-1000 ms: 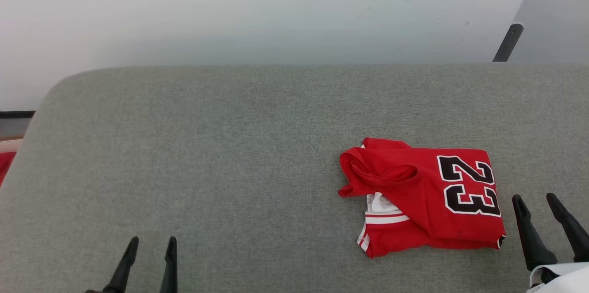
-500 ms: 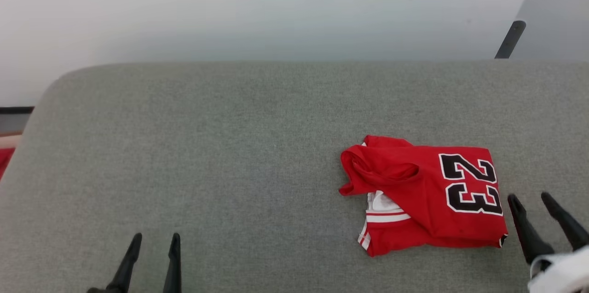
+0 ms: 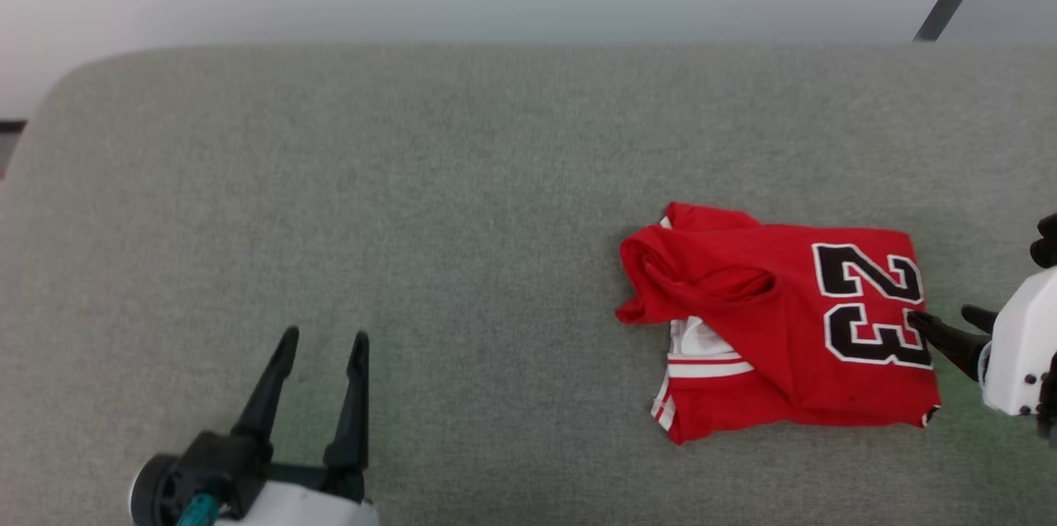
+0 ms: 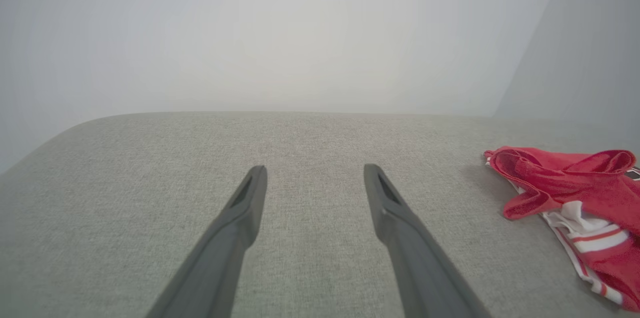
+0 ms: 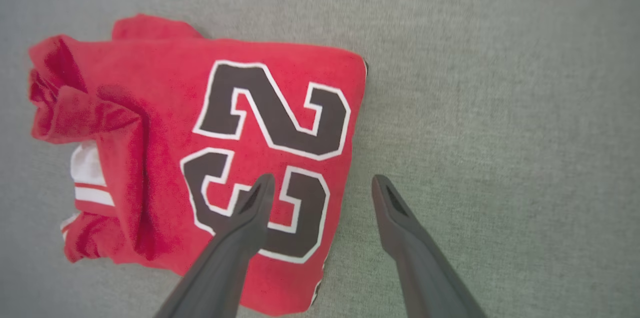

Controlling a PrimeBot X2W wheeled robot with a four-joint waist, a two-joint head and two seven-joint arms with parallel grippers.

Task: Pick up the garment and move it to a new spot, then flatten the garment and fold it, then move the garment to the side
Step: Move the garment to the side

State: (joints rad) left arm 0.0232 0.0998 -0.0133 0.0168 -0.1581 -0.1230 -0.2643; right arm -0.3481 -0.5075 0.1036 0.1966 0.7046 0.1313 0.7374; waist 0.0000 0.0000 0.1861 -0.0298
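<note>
Here, the folded garment (image 3: pixel 776 319) lies on a grey cushion (image 3: pixel 413 179); the right gripper (image 5: pixel 322 180), spread wide, straddles its numbered edge; the left gripper (image 3: pixel 322 336), equally wide, stands well apart.

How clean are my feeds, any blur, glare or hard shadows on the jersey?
Head view: soft even light, no glare; the garment is sharp, with only a faint shadow at its edge. Left wrist view: the wall is washed out and hazy, the left gripper slightly soft. Right wrist view: the garment is a little blurred, its number readable; the right gripper looks soft near the lens.
</note>
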